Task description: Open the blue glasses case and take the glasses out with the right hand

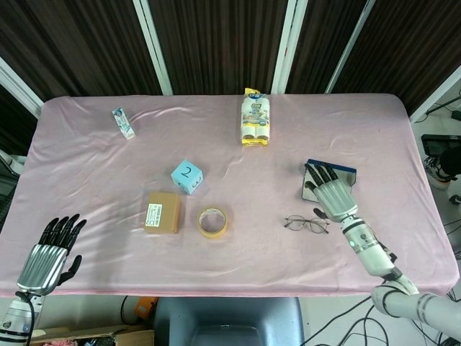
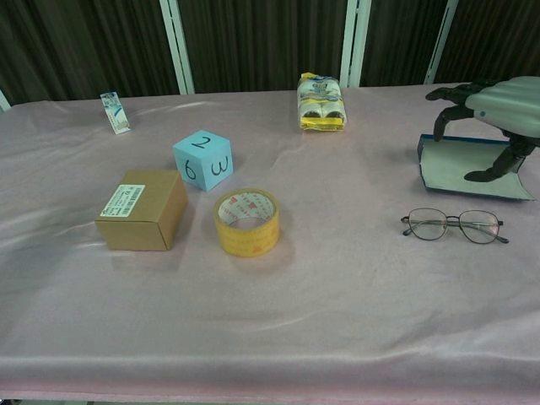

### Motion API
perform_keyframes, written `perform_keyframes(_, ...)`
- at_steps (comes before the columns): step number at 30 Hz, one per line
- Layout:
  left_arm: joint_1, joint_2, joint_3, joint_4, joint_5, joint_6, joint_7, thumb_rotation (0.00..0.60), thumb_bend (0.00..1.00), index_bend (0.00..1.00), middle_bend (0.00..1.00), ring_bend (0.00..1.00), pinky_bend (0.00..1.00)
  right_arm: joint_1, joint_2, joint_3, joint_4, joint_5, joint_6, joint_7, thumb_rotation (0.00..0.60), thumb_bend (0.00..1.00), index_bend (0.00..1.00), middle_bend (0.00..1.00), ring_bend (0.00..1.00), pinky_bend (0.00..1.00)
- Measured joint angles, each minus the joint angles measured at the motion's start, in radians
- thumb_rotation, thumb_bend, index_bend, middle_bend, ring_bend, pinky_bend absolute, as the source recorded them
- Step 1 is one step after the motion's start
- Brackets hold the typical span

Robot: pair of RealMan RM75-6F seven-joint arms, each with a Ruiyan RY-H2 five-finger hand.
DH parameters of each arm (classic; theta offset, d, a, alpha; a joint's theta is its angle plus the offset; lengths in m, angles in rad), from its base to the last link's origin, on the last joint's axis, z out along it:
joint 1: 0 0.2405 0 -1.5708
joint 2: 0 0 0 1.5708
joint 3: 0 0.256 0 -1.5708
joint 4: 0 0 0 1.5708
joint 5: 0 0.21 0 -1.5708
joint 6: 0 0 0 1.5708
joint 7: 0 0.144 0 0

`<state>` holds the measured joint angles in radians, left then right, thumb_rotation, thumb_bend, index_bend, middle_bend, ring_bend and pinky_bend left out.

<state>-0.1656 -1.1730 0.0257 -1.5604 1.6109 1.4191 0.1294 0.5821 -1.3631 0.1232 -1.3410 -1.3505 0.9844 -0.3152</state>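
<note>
The blue glasses case (image 2: pixel 469 165) lies open and low on the pink cloth at the right, its pale lining showing; its blue far edge (image 1: pixel 332 168) shows in the head view. The thin-rimmed glasses (image 2: pixel 455 225) rest on the cloth just in front of the case, outside it, also seen as glasses (image 1: pixel 306 224) from above. My right hand (image 2: pixel 494 105) hovers over the case with fingers spread and arched downward, holding nothing; from above the right hand (image 1: pixel 333 195) covers most of the case. My left hand (image 1: pixel 50 254) hangs open over the table's near left corner.
A light blue numbered cube (image 2: pixel 203 159), a brown cardboard box (image 2: pixel 142 209) and a yellow tape roll (image 2: pixel 247 222) sit left of centre. A yellow packet (image 2: pixel 321 101) lies at the back middle, and a small white packet (image 2: pixel 115 112) at the back left.
</note>
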Motion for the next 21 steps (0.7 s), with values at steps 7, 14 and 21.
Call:
perform_keyframes(7, 0.005, 0.005, 0.005, 0.004, 0.010, 0.013, -0.011, 0.600, 0.42, 0.00, 0.00, 0.00, 0.05, -0.043, 0.108, -0.052, -0.149, 0.033, -0.026, -0.011, 0.600, 0.47, 0.55, 0.10, 0.00, 0.00)
perform_keyframes(14, 0.006, 0.011, 0.005, 0.005, 0.010, 0.015, -0.026, 0.600, 0.42, 0.00, 0.00, 0.00, 0.05, -0.054, 0.011, -0.071, -0.052, 0.037, -0.029, 0.010, 0.600, 0.48, 0.57, 0.10, 0.00, 0.00)
perform_keyframes(21, 0.006, 0.012, 0.005, 0.007, 0.011, 0.017, -0.030, 0.600, 0.42, 0.00, 0.00, 0.00, 0.05, -0.045, -0.055, -0.073, 0.023, 0.027, -0.029, 0.012, 0.600, 0.51, 0.57, 0.10, 0.00, 0.00)
